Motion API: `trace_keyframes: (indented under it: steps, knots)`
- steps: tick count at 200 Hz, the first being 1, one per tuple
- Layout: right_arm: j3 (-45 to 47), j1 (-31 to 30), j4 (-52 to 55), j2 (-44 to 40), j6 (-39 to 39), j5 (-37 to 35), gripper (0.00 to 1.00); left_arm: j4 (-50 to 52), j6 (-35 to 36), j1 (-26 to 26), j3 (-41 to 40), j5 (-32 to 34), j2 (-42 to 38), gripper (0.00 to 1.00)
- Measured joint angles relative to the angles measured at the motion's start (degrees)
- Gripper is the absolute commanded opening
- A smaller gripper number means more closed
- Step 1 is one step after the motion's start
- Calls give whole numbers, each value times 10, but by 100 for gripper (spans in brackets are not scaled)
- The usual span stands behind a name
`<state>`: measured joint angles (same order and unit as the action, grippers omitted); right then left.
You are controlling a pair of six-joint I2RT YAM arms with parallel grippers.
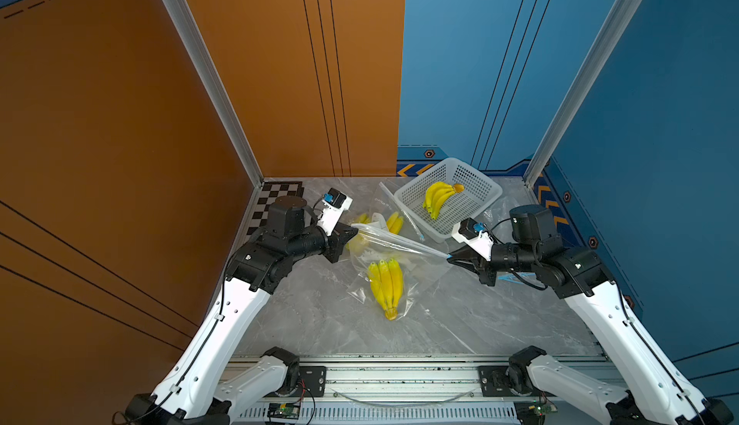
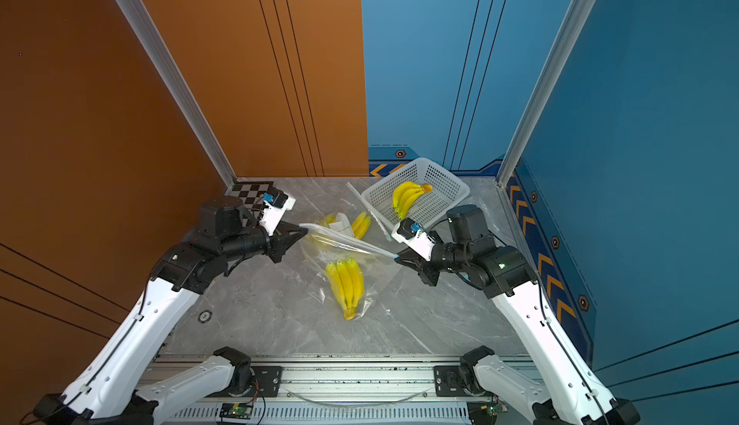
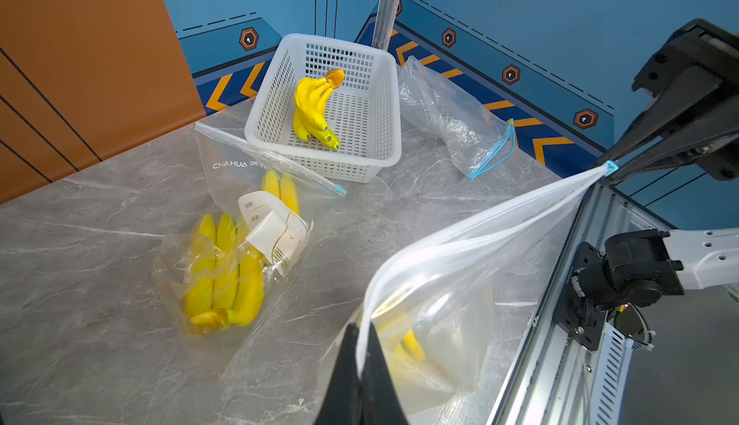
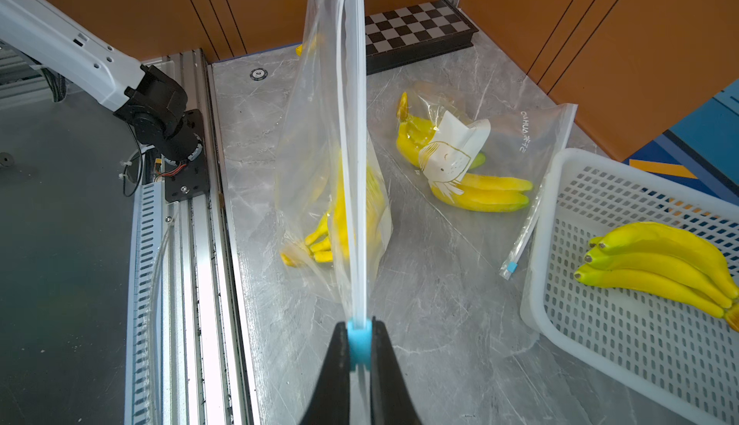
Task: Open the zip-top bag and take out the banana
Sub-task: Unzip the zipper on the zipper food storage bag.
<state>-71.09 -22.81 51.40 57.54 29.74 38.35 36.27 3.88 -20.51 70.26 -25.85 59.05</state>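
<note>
A clear zip-top bag (image 1: 418,273) hangs stretched between my two grippers, its lower part resting on the table. The yellow banana (image 1: 386,283) bunch lies inside it, as both top views show (image 2: 347,283). My left gripper (image 3: 361,327) is shut on one top corner of the bag (image 3: 460,283). At the other end of the zip, my right gripper (image 4: 357,325) is shut on the blue slider (image 4: 358,343). The two white zip strips (image 4: 352,163) run taut, slightly apart near the left gripper. Through the plastic the banana (image 4: 340,219) looks blurred.
A second bag with bananas and a white label (image 1: 390,223) lies behind the held one. A white basket (image 1: 476,181) at the back right holds another banana bunch (image 1: 438,199). An empty bag (image 3: 452,115) lies by the right wall, and a checkerboard (image 1: 276,199) sits at the back left.
</note>
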Motion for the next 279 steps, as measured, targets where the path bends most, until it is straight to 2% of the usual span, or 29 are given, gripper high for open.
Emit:
trace_keyframes:
  steps: [93,108,115,120,132,137,143,156,184,215,261,279]
  knots:
    - [22,10,8,-36,-1,6,7,4,-3,0,0,-14,0,3]
    - [22,10,13,-37,-5,7,11,4,-3,-1,0,-23,0,3]
    - [22,10,17,-37,-9,7,15,3,-2,-3,0,-25,0,3]
    - [22,7,20,-37,-13,7,22,2,-2,-6,0,-26,0,3]
    - [22,-4,27,-39,-31,5,51,-1,9,-17,0,-29,0,3]
    - [22,-12,29,-41,-34,3,58,-2,16,-24,0,-32,0,3]
    - [22,-22,32,-44,-40,1,64,-3,25,-32,0,-36,0,4]
    - [21,-40,36,-56,-48,-7,67,-5,47,-55,0,-47,0,4]
    - [-21,-45,48,-55,-54,-18,68,-9,87,-93,0,-65,6,4]
    - [-96,-47,44,6,-51,-16,67,-10,113,-115,0,-74,23,4]
    - [-102,-61,29,111,-30,-22,64,-8,135,-133,0,-75,28,5]
    - [-102,-63,16,134,-25,-36,60,-7,142,-134,0,-75,28,4]
